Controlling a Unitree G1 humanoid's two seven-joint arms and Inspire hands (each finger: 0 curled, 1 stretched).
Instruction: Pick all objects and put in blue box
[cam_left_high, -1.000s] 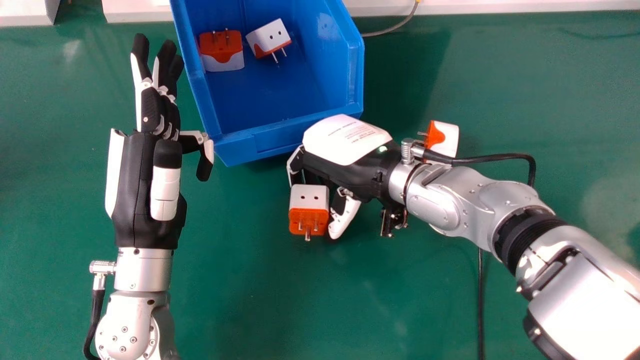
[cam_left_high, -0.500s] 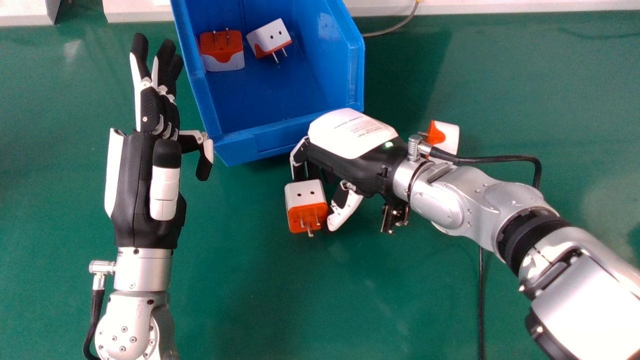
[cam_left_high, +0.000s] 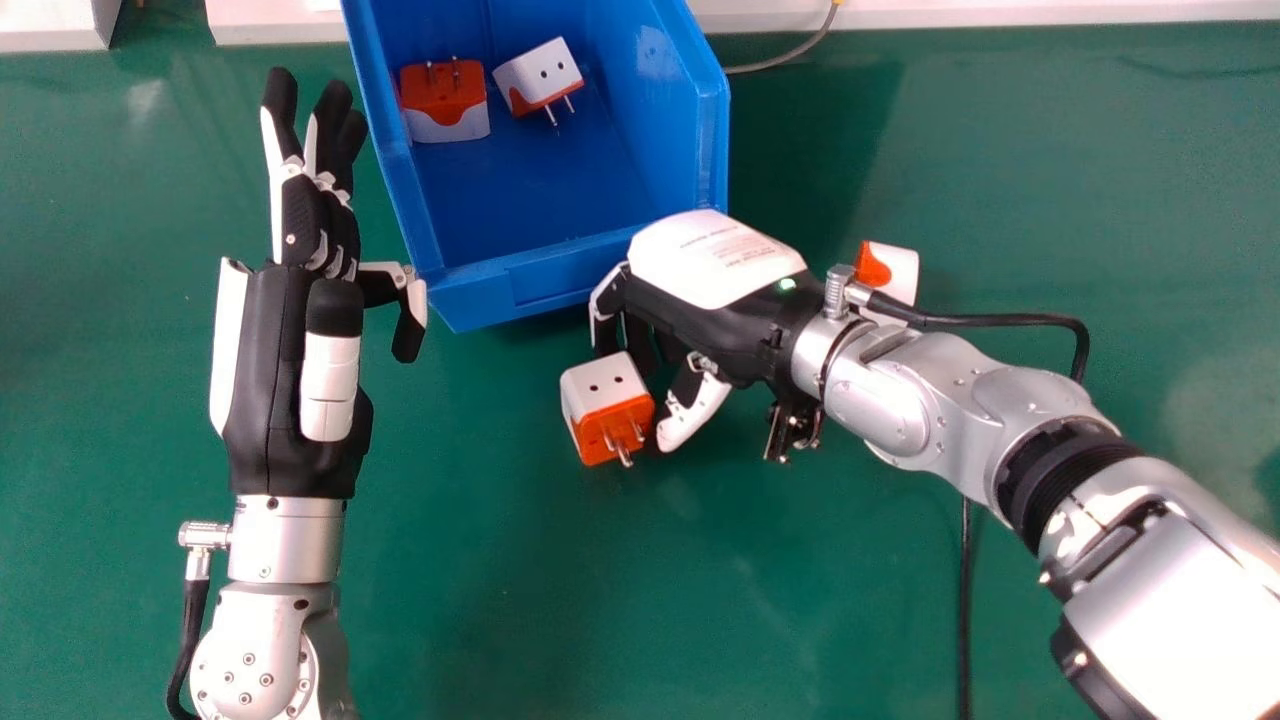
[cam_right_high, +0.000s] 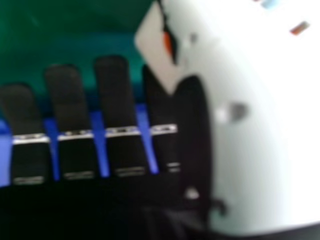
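Right hand (cam_left_high: 712, 262) has shifted rightward; the plug (cam_left_high: 606, 400) has turned.

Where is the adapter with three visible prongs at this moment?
Head view, near centre: the adapter is just left of the right hand's thumb, below the blue box.

No words, numbers or signs could be read. Small grey print (cam_left_high: 738, 246) stood in a few short lines on the white cover (cam_left_high: 680, 262) over the back of the right hand (cam_left_high: 705, 335) — just by the near right corner of the blue box (cam_left_high: 500, 288) — and it was too fine to make out, its wording unclear.
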